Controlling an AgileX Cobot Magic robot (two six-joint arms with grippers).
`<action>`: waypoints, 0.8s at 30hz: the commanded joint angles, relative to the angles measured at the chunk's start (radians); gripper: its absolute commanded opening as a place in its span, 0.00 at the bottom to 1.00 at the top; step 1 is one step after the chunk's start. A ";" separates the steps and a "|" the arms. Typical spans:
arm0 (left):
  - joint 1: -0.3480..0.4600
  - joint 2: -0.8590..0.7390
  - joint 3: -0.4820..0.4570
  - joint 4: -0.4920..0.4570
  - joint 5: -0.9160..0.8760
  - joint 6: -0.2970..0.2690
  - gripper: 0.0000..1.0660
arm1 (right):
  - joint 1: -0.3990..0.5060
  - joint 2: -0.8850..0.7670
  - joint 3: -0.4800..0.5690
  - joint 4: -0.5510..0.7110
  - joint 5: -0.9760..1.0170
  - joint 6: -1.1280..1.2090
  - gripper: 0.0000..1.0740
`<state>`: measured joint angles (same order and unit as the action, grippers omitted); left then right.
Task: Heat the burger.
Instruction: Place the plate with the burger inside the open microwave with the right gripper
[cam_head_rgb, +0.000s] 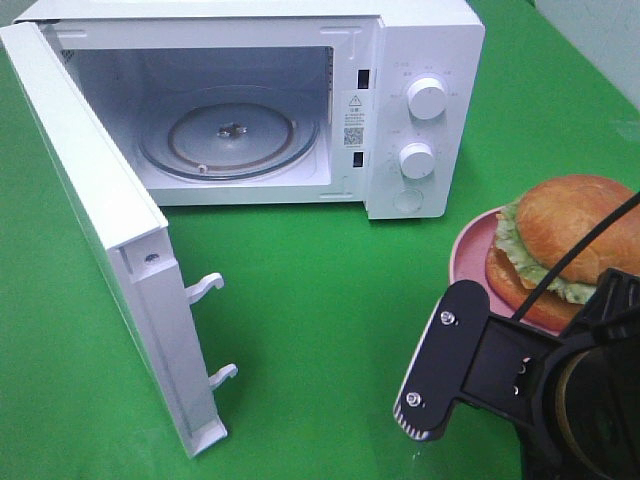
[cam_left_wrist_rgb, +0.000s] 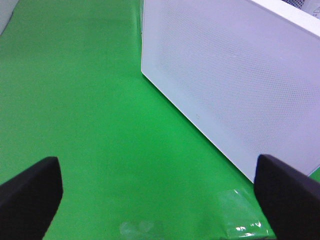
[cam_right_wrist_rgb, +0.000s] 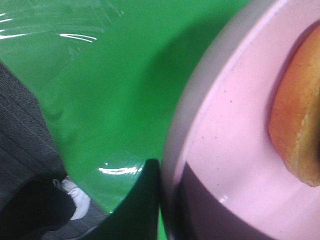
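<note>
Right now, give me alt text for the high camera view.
A white microwave sits on a green surface with its door swung open and its glass turntable bare. At right, a burger rests on a pink plate, with the black right arm at its near rim.

The burger and its pink plate run off the overhead view's right edge, their near side hidden behind the right arm and a black cable. The microwave panel's print and sticker are too small to read.
</note>
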<state>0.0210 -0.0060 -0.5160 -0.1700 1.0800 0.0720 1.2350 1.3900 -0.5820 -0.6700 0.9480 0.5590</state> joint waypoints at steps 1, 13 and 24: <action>0.001 -0.004 0.001 -0.006 -0.015 0.003 0.92 | 0.001 -0.005 -0.002 -0.093 -0.018 -0.105 0.00; 0.001 -0.004 0.001 -0.006 -0.015 0.003 0.92 | -0.001 -0.005 -0.002 -0.192 -0.110 -0.304 0.00; 0.001 -0.004 0.001 -0.006 -0.015 0.003 0.92 | -0.009 -0.005 -0.002 -0.190 -0.218 -0.497 0.00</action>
<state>0.0210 -0.0060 -0.5160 -0.1700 1.0800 0.0720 1.2250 1.3900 -0.5800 -0.8050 0.7270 0.0830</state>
